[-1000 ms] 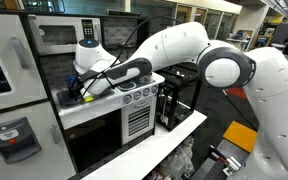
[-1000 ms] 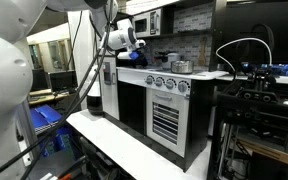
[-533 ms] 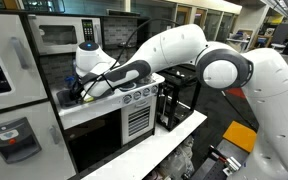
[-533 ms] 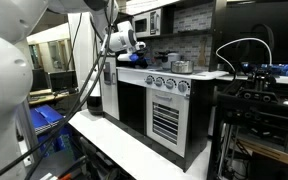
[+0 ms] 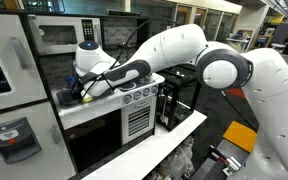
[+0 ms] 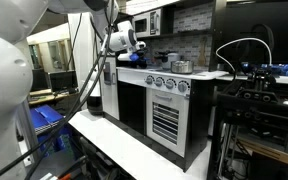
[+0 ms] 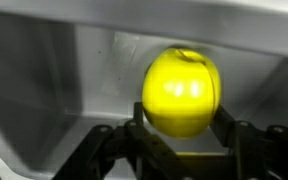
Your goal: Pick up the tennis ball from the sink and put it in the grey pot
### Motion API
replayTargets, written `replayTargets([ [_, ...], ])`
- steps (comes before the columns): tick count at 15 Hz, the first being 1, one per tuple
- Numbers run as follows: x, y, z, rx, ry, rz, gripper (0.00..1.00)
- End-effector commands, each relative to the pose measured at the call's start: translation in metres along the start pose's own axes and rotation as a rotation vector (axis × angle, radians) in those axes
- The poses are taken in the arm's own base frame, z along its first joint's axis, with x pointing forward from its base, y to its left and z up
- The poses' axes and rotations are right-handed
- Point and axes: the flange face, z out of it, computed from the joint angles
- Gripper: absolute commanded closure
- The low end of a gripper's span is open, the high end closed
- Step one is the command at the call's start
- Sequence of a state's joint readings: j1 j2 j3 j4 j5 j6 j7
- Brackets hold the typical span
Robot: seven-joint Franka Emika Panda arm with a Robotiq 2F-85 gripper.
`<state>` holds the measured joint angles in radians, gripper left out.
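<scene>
Setting logged as a robotics lab, not a home kitchen. A toy kitchen (image 5: 109,105) is seen standing on a long white surface (image 6: 119,138). Its row of knobs (image 6: 169,84), slatted oven front (image 6: 166,120) and microwave (image 5: 57,35) look play-sized beside the large white robot arm (image 5: 189,45). In the wrist view, a plain grey sink (image 7: 44,80) wall is shown. Glass-partitioned rooms (image 5: 219,18) are noted behind. A black equipment frame (image 6: 259,110) with looped cables (image 6: 239,48) is recorded beside the unit, and blue bins (image 6: 46,118) are stored low down. An orange item (image 5: 242,135) on the floor is possibly a case, but it is too blurred to identify.
</scene>
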<state>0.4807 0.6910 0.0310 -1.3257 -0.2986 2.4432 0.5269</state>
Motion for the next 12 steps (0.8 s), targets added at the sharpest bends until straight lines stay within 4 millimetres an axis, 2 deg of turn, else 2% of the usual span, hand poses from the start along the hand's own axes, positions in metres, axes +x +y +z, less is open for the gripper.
replayTargets([
  [1, 0.002, -0.001, 0.0, -0.005, -0.003, 0.003, 0.59],
  [6, 0.003, 0.003, -0.011, -0.004, 0.003, 0.004, 0.59],
  [12, 0.014, 0.012, -0.047, -0.008, 0.053, 0.007, 0.59],
])
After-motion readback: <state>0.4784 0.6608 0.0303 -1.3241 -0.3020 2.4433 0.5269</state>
